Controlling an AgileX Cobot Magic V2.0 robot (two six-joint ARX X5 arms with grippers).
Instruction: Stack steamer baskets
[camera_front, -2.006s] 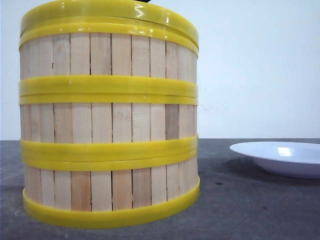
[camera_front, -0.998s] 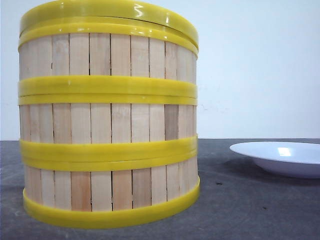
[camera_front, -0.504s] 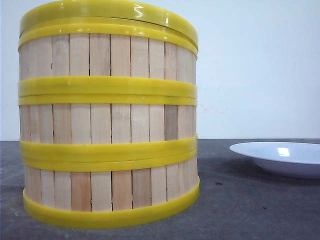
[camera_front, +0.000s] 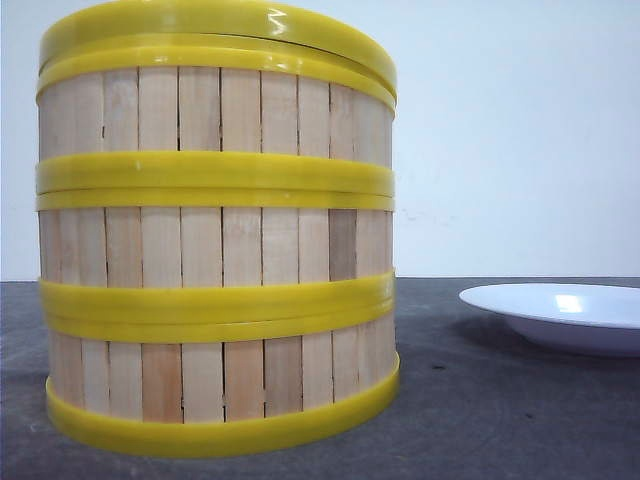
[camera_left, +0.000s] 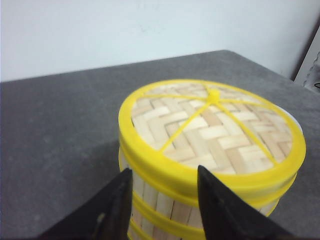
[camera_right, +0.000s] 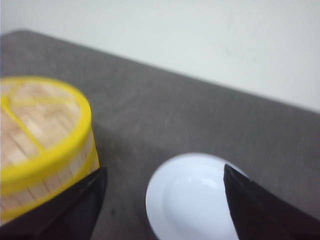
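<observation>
The three round steamer baskets of pale wooden slats with yellow plastic rims (camera_front: 215, 240) stand as one column on the dark grey table (camera_front: 500, 420), with the flat woven yellow-rimmed lid (camera_left: 212, 127) on top and the white shallow plate (camera_front: 560, 315) well apart. They look light and stiff, but the smooth rims may slip, so I would grip across the slatted wall. The left gripper (camera_left: 162, 200) is spread, empty, beside the stack; the right gripper (camera_right: 165, 210) is wide, empty, above the plate.
</observation>
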